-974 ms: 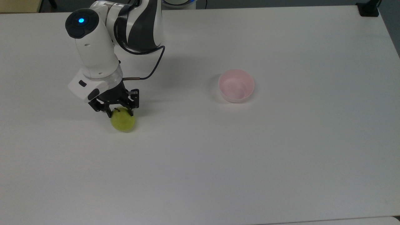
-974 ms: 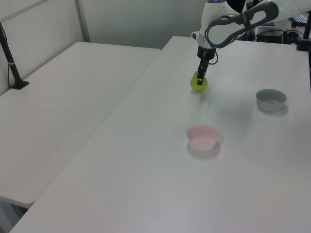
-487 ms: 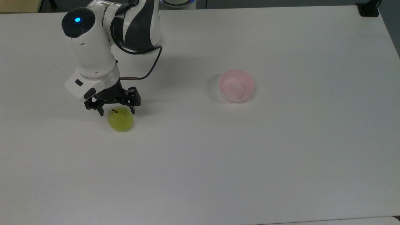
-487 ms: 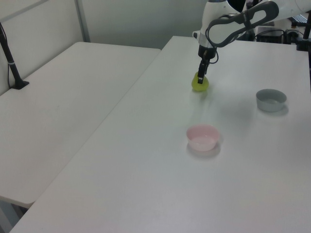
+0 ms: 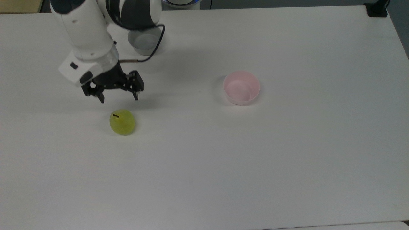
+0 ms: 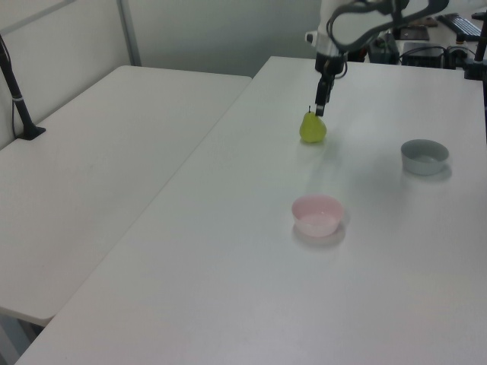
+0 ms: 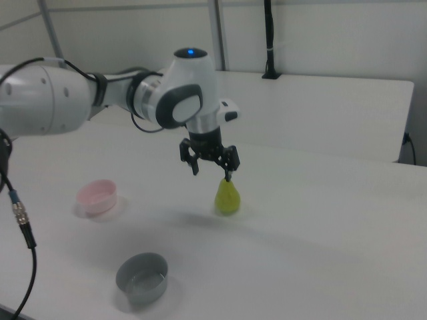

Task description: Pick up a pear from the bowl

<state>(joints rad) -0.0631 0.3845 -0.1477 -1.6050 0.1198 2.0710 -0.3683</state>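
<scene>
One pear (image 5: 122, 122) stands upright on the white table (image 5: 287, 159), well apart from the pink bowl (image 5: 241, 87) (which is empty), at about 8 o'clock from it in the top view. The gripper (image 5: 117, 95) hangs above it, spread wide and empty. The pear looks light, firm and smooth; I would hold its broad belly, not the stem.

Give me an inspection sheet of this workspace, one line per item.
Surface: white table, bare apart from the items below.
Job's things: pear stands upright on the table, stem up, outside the pink bowl, which holds nothing.
Clutter: grey bowl standing apart from the pink one.
Grippers: gripper open, above the pear, holding nothing.
Cables: dark cable looping from the wrist.
Surroundings: second white table alongside, with a black post on it.
</scene>
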